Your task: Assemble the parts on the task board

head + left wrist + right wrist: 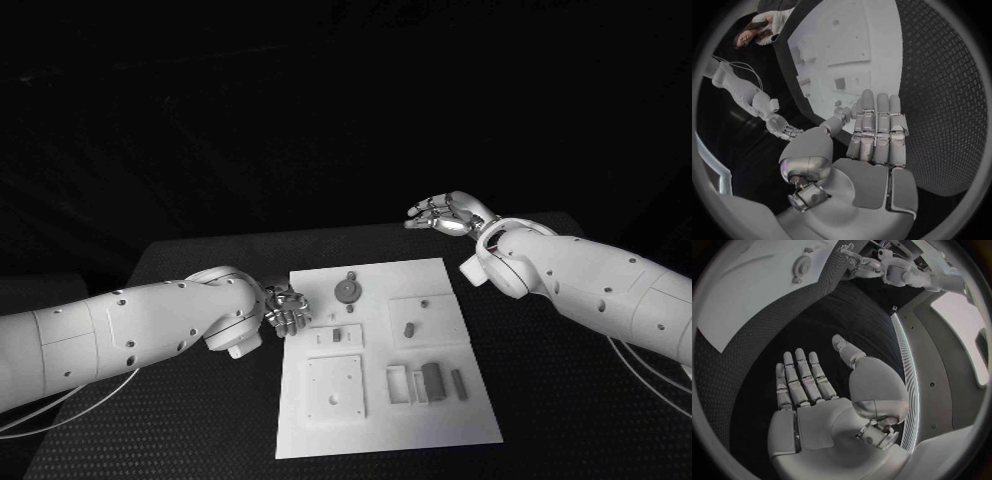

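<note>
A: Status of both hands?

B: Left hand (284,308) sits at the middle left of the head frame, just beside the left edge of the task board (459,405). Fingers extended side by side, holding nothing. Right hand (449,214) is at the upper right of the frame, beyond the board's far right corner, fingers apart, also holding nothing.

A: Location of the parts?

B: All on the board, centre of the frame. A round part (348,291) lies near the top edge; 3 upright pieces (431,381) are grouped at the lower right; a small part (410,327) sits right of centre.

A: Step in hand?

B: Judged as the start or a pause between steps: no part is grasped.

A: Next move?

B: Probably the left hand reaches onto the board, selects 1 part, and closes on it
</note>
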Available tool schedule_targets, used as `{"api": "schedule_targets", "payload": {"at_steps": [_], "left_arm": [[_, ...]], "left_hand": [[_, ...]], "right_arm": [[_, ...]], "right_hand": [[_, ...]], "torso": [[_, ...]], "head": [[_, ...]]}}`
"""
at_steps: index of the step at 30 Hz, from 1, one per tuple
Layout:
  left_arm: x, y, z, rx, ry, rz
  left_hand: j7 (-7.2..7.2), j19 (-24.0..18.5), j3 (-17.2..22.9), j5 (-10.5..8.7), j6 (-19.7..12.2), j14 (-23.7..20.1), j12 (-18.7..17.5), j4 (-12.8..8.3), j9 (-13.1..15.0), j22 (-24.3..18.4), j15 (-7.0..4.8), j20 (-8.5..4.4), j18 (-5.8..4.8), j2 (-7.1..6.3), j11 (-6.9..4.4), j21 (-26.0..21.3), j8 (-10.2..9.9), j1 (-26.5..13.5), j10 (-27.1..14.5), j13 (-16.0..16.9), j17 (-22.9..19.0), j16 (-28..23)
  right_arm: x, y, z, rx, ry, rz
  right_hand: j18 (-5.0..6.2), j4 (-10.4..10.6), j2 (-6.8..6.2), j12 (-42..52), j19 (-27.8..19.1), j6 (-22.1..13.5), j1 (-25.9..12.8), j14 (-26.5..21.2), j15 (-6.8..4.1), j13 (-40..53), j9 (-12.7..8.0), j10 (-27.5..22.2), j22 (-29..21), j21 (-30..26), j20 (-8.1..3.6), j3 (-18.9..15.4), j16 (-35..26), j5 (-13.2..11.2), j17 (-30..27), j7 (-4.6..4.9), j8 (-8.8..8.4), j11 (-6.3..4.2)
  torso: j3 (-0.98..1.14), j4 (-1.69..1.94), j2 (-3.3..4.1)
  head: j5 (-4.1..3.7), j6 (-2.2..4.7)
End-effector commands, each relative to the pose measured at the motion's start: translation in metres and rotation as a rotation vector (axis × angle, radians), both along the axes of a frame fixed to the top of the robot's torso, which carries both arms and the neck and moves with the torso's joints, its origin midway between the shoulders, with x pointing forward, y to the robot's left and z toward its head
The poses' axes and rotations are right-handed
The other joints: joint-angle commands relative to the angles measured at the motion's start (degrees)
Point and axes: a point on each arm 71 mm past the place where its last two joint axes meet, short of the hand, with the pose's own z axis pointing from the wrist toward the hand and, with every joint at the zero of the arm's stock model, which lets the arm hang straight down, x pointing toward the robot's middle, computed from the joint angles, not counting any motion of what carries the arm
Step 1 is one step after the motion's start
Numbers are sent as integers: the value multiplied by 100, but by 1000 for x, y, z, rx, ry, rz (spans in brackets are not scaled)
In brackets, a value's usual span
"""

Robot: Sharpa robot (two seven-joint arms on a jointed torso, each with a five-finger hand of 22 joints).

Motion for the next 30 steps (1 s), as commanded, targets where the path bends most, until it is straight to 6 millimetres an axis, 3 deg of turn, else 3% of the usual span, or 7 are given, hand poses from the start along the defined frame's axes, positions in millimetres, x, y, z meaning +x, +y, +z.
{"api": "schedule_targets", "payload": {"at_steps": [1, 30], "left_arm": [[-2, -5, -1, 12, -13, -1], [-15, -20, -17, 37, 47, -29]], "left_hand": [[10, 35, 34, 19, 38, 15, 31, -2, 1, 25, -27, -3, -26, 5, -5, 19, 19, -56, 34, 10, 12, 39], [5, 13, 108, 19, 46, -85, 59, -36, 13, 179, -36, -18, -32, 42, -12, 51, 29, -150, 34, 57, 37, 239]], "right_arm": [[-1, 1, 0, -2, -1, 16], [-1, 0, -1, -3, 1, 13]], "right_hand": [[-82, -5, -42, -19, -31, -40, 26, -42, 18, -10, -6, -9, 7, -33, -23, -17, -40, -30, 9, 267, 23, 6], [-82, 2, -42, -18, -30, -40, 19, -42, 18, -13, -14, -8, 19, -38, -22, -21, -42, -30, 14, 267, 28, 7]], "torso": [[3, -4, 5], [5, -8, 5]], "head": [[4, -14], [-14, -69]]}}
